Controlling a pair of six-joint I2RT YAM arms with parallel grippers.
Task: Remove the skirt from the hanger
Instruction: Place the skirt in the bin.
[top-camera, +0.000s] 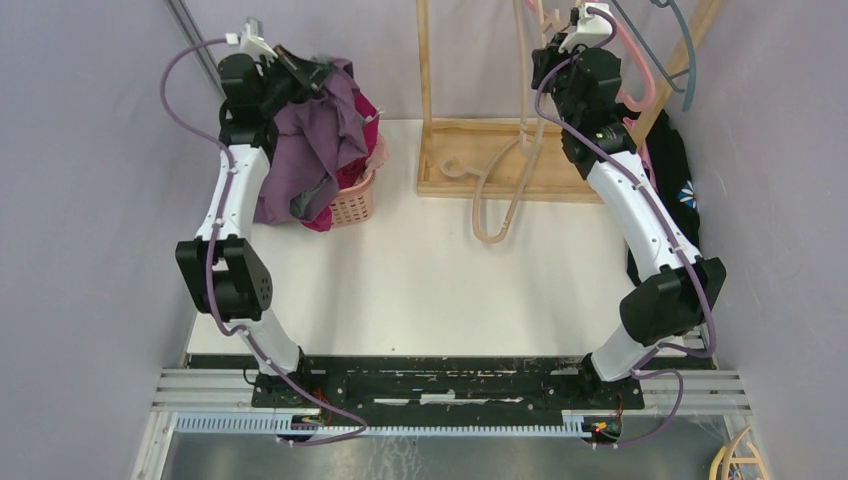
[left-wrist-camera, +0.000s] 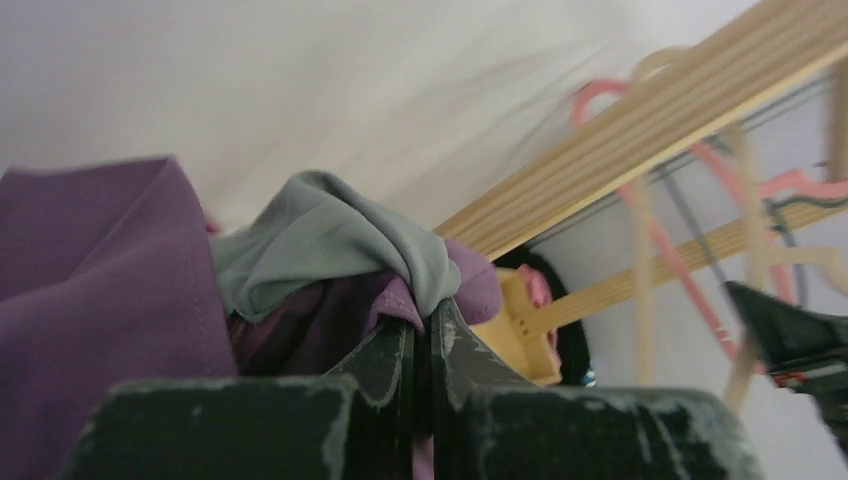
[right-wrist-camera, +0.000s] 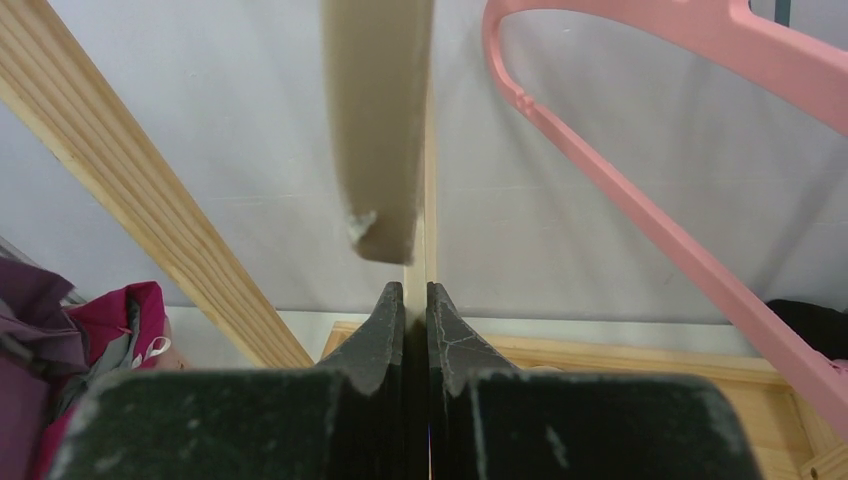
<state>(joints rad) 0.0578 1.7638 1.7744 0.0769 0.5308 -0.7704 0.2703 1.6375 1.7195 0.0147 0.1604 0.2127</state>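
Far-left corner, above the basket: the purple skirt (top-camera: 300, 150) hangs bunched from the left gripper (left-wrist-camera: 422, 325), its lower folds spilling onto and beside the pink laundry basket (top-camera: 352, 203).
Left gripper: jaws pressed together on a gather of purple cloth. A grey fold (left-wrist-camera: 330, 240) rides over the fingertips, and it cannot be told whether that is lining or another garment.
Right gripper (right-wrist-camera: 416, 300): raised at the wooden rack (top-camera: 500, 185), jaws closed on a thin beige edge that appears to belong to the beige hanger (top-camera: 497, 200). A pink hanger (right-wrist-camera: 640, 200) hangs just beside it.
Skirt and hanger: well apart, with open table (top-camera: 450, 290) between them. No cloth shows on the beige hanger, so the garment looks to be already free of it.
Handling: by its drape the skirt is soft, light and limp. It keeps no shape of its own and sags wherever it is not held. It is not fragile, though a smooth weave could creep out of a shallow pinch.
Where to take hold: a thick gather or doubled fold, such as the one now in the jaws, is likely to hold better than a single layer at the hem.
Skirt to tool: the cloth sits inside the left jaws and drapes below them toward the arm, leaving the wrist uncovered in the top view.
Watch point: the trailing folds could snag on the basket rim.
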